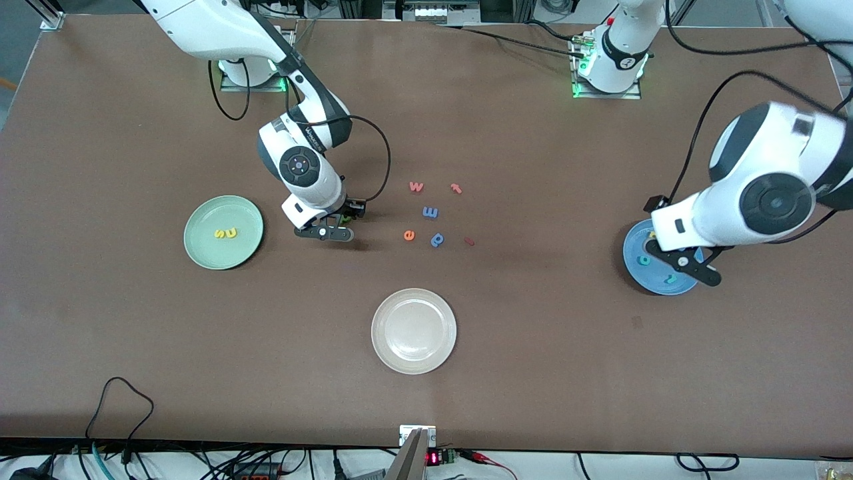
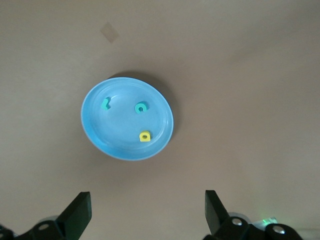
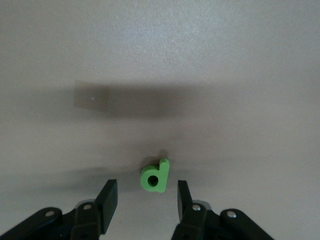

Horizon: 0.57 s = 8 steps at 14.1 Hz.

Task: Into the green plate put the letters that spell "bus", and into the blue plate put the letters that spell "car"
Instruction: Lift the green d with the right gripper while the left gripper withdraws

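Note:
The green b (image 3: 155, 176) lies flat on the table between my right gripper's (image 3: 147, 192) fingers, with a gap on each side, so the gripper is open. In the front view that gripper (image 1: 326, 232) is low beside the green plate (image 1: 200, 250), which holds the yellow s and u (image 1: 225, 233). The teal r (image 2: 105, 103), teal c (image 2: 141, 107) and yellow a (image 2: 145, 136) lie in the blue plate (image 2: 115, 145). My left gripper (image 2: 147, 200) hangs wide open and empty above the blue plate (image 1: 640, 277).
A white plate (image 1: 383, 347) sits near the front camera at mid-table. Loose letters lie between the arms: a red w (image 1: 416, 187), a red t (image 1: 456, 188), a blue m (image 1: 430, 212), an orange e (image 1: 409, 235) and a blue p (image 1: 437, 239).

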Available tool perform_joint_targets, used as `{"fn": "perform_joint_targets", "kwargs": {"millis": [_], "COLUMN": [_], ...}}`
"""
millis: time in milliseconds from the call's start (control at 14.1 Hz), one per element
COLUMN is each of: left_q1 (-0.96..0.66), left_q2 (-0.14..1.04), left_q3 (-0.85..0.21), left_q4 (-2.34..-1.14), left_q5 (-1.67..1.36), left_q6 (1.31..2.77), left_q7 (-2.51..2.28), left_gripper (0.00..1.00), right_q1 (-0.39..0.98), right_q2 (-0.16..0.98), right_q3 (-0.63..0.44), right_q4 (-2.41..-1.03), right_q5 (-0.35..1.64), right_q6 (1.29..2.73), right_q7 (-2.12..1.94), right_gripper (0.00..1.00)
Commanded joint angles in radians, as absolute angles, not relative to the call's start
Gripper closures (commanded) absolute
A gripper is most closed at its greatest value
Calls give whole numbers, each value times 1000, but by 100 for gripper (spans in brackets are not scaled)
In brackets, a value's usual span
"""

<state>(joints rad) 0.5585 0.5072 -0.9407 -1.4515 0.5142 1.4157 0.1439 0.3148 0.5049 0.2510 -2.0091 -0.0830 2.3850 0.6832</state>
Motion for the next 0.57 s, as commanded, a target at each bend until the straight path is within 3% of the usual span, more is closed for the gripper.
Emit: {"fn": "perform_joint_targets", "kwargs": {"millis": [0,212,425,496], "left_q1": [557,560,540,458], "left_q2": [514,512,428,390], "left_q3": [-992,-1003,-873,-721], "left_q4": [-1281,-1180,-1212,-1215], "left_q5": [525,483,324,258], "left_q6": [1298,1258,1368,1376], "left_q7": [156,153,120,118], "left_gripper": [0,0,0,0], "right_q1": [318,319,319,319], "right_q2": [531,541,554,554], "right_q3": [250,250,250,250], "right_q4": [-2006,-2008,-2008,-2009], "right_q5": [-91,-91,-91,-91], "right_q6": [2408,2418,2418,2418], "right_q7": [699,699,699,699], "right_gripper": [43,43,43,43]}}
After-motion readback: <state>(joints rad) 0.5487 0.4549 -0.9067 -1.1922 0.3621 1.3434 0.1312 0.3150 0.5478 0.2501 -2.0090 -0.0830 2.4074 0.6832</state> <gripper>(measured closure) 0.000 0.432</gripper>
